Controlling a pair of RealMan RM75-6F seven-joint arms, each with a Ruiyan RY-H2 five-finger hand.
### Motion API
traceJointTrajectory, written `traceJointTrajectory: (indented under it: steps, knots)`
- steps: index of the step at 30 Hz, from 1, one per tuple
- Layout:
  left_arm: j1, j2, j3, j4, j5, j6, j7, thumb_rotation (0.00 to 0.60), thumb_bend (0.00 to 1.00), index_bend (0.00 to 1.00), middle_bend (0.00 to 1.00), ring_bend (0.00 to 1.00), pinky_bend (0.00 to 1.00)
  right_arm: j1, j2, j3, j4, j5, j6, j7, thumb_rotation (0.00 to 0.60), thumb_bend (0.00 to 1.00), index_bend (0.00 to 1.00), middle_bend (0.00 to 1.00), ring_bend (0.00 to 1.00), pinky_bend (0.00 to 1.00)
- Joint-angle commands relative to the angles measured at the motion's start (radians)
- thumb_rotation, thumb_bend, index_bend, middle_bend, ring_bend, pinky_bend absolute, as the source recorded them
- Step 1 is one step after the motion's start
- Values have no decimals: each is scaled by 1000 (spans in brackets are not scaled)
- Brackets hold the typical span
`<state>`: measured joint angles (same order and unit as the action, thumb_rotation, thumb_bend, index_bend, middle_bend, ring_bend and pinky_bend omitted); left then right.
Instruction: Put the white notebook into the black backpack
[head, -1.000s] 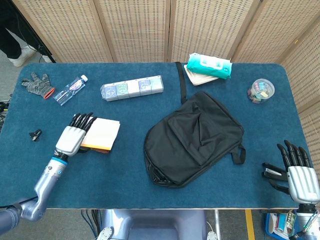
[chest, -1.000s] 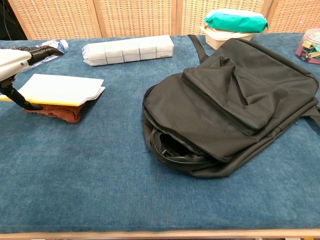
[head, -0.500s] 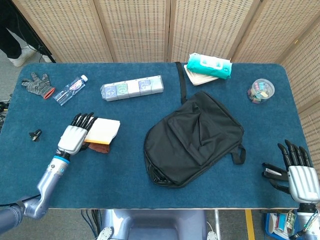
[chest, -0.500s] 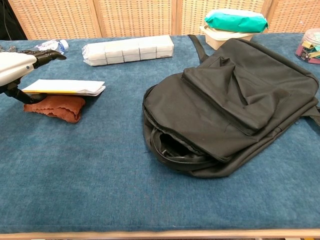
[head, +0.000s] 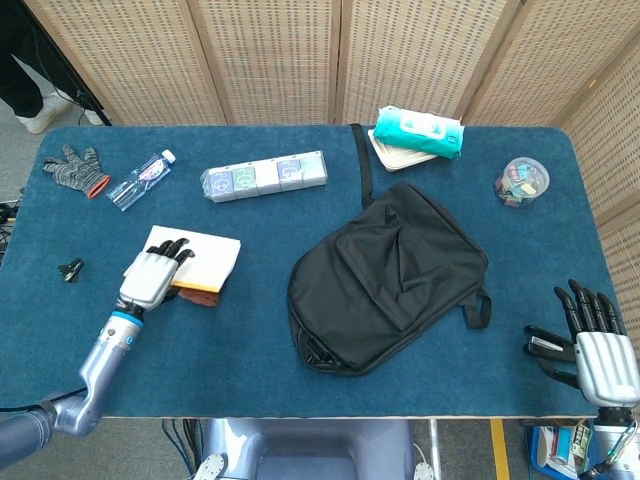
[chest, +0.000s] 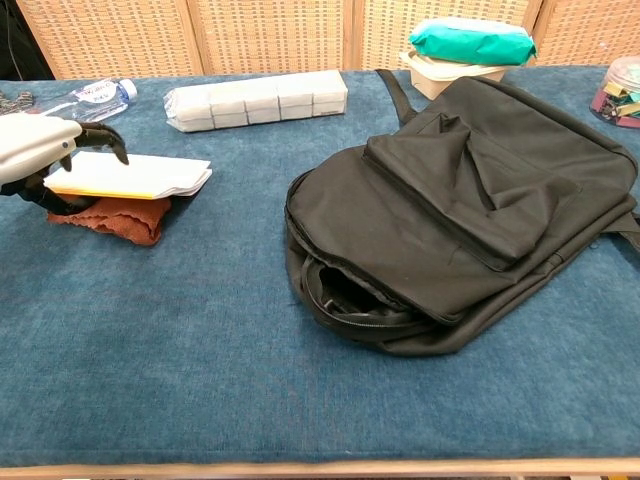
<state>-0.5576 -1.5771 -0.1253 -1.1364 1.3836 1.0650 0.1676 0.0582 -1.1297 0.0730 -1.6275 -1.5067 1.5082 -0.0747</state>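
The white notebook (head: 207, 258) with a yellow underside lies at the table's left, over a brown cloth (head: 196, 293). My left hand (head: 151, 277) grips its left edge, fingers curled over the top and thumb underneath. In the chest view the notebook (chest: 135, 175) sits tilted, its left edge held by the left hand (chest: 38, 148). The black backpack (head: 390, 275) lies flat in the middle, and its zipped mouth (chest: 350, 297) gapes toward the front edge. My right hand (head: 590, 345) rests open at the front right corner, right beside a black stapler.
Along the back stand a grey glove (head: 72, 168), a water bottle (head: 140, 180), a row of wrapped packs (head: 263, 176), a teal pack on a white container (head: 418, 132) and a tub of clips (head: 522, 181). A small black clip (head: 70, 268) lies at far left.
The left hand's fingers, stretched flat a second ago, have curled down onto the notebook, which still lies on the cloth. The right hand has not moved.
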Motion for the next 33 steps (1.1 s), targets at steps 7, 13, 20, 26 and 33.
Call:
traceJointTrajectory:
  steps: [7,13,20,26,33]
  knots:
    - [-10,-30,-10,83,24,55,-21,600,524,713,545,529,663,42,22,-24,-47,-57,-61,1,600,0,0,0,0,0]
    - [-20,-26,-12,117,63,106,-48,600,542,798,613,586,702,139,73,-23,-152,-82,-205,52,600,0,0,0,0,0]
    - [-40,-1,-21,97,79,122,-41,600,540,817,640,615,723,265,74,14,-254,-40,-377,61,600,0,0,0,0,0]
    - [-68,45,-45,55,83,129,5,600,539,820,642,617,724,366,9,58,-325,76,-502,-28,600,0,1,0,0,0]
    - [-89,81,-70,24,66,126,45,600,540,821,642,618,724,474,-104,103,-350,270,-580,-167,600,0,33,1,0,0]
